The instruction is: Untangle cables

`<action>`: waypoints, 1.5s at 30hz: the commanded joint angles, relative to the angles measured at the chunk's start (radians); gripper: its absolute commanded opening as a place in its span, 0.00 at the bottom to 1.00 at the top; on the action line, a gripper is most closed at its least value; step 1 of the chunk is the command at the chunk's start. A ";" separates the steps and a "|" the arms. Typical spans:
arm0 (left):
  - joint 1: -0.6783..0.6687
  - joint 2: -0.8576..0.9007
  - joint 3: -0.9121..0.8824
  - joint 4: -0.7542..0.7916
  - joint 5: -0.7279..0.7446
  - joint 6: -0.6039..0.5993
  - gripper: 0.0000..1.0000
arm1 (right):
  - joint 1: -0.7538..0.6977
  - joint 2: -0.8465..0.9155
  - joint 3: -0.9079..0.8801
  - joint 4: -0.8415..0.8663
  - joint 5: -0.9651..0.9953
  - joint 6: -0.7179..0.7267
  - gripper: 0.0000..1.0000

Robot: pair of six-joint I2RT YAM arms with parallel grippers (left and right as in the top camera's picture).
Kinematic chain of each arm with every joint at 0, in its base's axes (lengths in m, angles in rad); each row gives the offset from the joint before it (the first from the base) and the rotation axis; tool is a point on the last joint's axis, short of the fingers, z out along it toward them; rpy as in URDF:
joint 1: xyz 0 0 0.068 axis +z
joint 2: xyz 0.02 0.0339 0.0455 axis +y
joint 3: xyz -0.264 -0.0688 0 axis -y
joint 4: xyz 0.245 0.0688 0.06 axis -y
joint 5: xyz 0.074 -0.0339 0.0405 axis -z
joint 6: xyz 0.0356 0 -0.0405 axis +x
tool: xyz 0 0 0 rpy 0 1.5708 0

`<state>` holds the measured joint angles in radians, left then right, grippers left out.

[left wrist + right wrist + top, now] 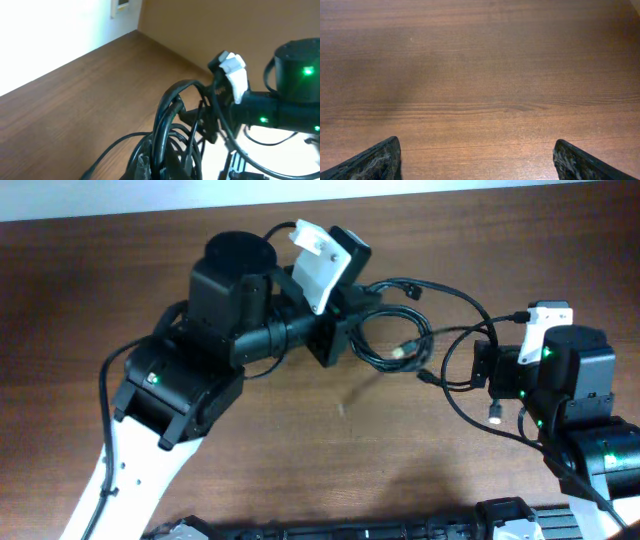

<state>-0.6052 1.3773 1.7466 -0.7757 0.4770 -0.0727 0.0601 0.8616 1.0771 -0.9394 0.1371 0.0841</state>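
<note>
Nearest you, R gripper (477, 155) hangs w/ jaws wide, nothing btwn them, only bare table (480, 60) below. Prob. kept free to take a strand. Further out, L gripper (338, 338) is clamped on the cables (162, 120), seemingly lifted so loops sag apart. Cables: thin black cords, overlapping loops mid-table, strands trailing toward R arm, small plug ends showing.

brown wood-grain table (80, 270) under everything. past the table's far edge, a bright white surface (40, 30) and a tan wall (200, 20); a small wall plate (121, 5) sits above the table.
</note>
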 commanded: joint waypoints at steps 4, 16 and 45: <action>0.118 -0.048 0.017 -0.001 -0.033 -0.003 0.00 | -0.002 0.004 0.002 -0.026 0.059 0.004 0.96; 0.137 -0.048 0.017 -0.013 -0.029 -0.018 0.00 | -0.001 0.004 0.002 -0.032 -0.206 -0.001 0.99; 0.027 -0.033 0.017 0.050 0.119 -0.043 0.00 | -0.001 0.005 0.002 0.331 -1.088 0.169 0.99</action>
<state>-0.5419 1.3556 1.7466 -0.7513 0.5694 -0.1028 0.0597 0.8669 1.0760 -0.6121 -0.9253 0.2485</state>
